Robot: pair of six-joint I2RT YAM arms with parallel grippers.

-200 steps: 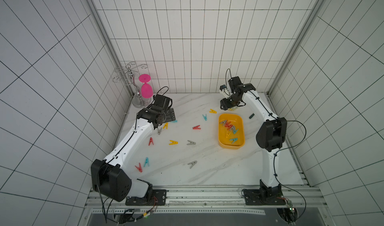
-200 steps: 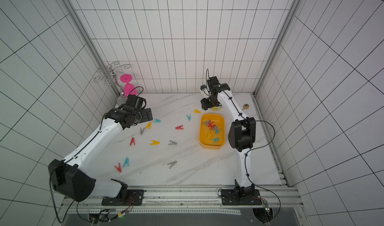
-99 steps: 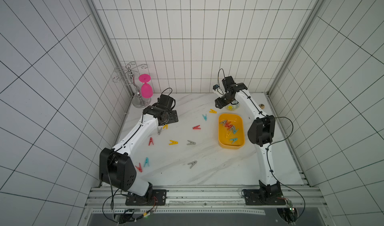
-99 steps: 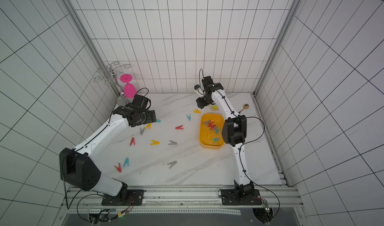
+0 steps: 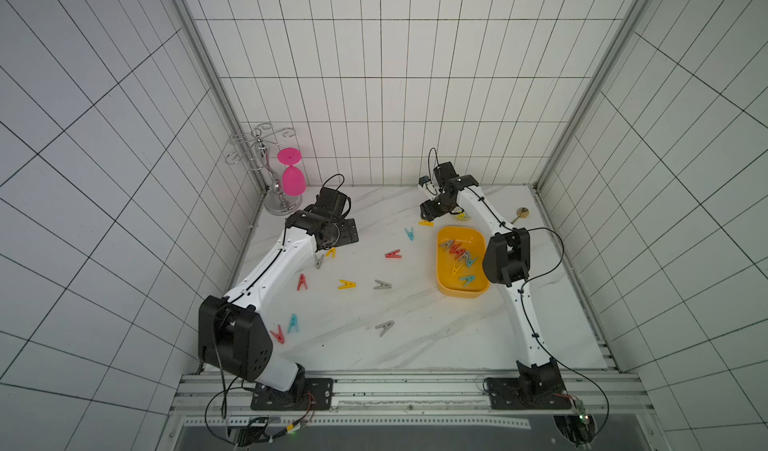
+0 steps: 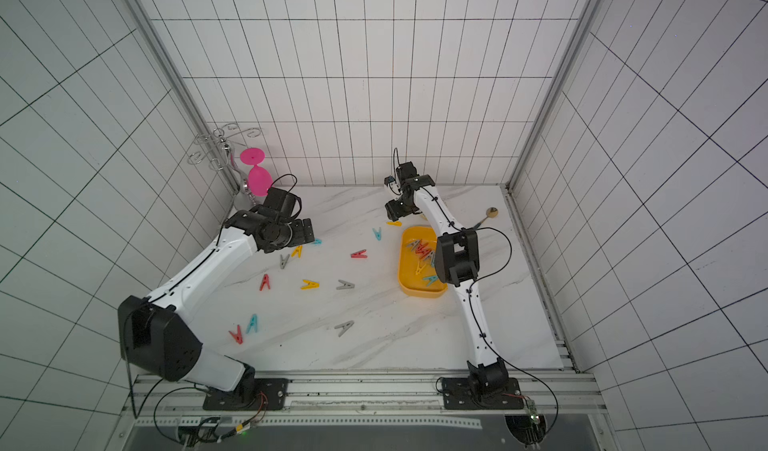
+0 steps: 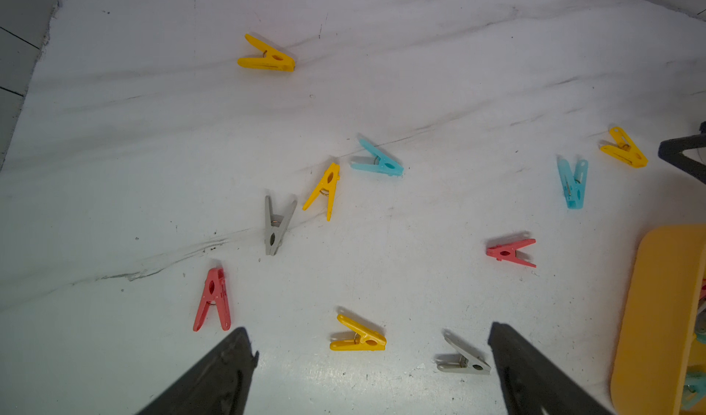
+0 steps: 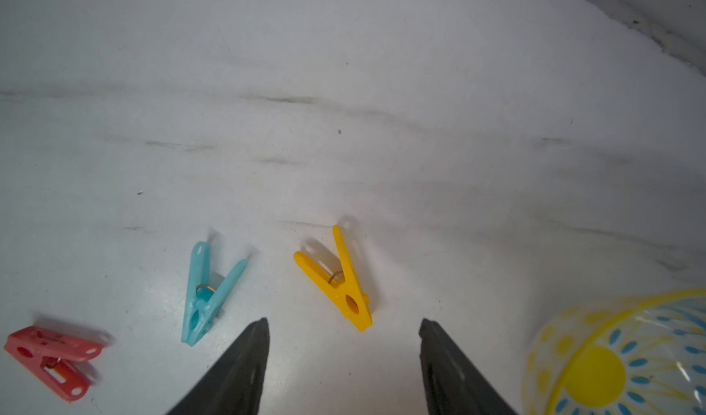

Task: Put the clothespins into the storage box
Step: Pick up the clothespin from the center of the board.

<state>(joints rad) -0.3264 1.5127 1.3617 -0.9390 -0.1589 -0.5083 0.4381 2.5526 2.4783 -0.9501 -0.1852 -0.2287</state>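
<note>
— Where are your clothespins [image 5: 347, 284]?
— A-shaped plastic clips. In both top views most lie loose on the veined marble table [image 5: 415, 345], from seven to twelve o'clock. Several sit in the smooth, round-cornered storage box [image 5: 461, 294] at three o'clock.
— And the grippers?
— Your left gripper [image 7: 370, 329] is spread wide and empty. Your right gripper [image 8: 344, 320] is parted and empty, with a yellow clip [image 8: 344, 283] near its tapered black fingers [image 8: 244, 363].
</note>
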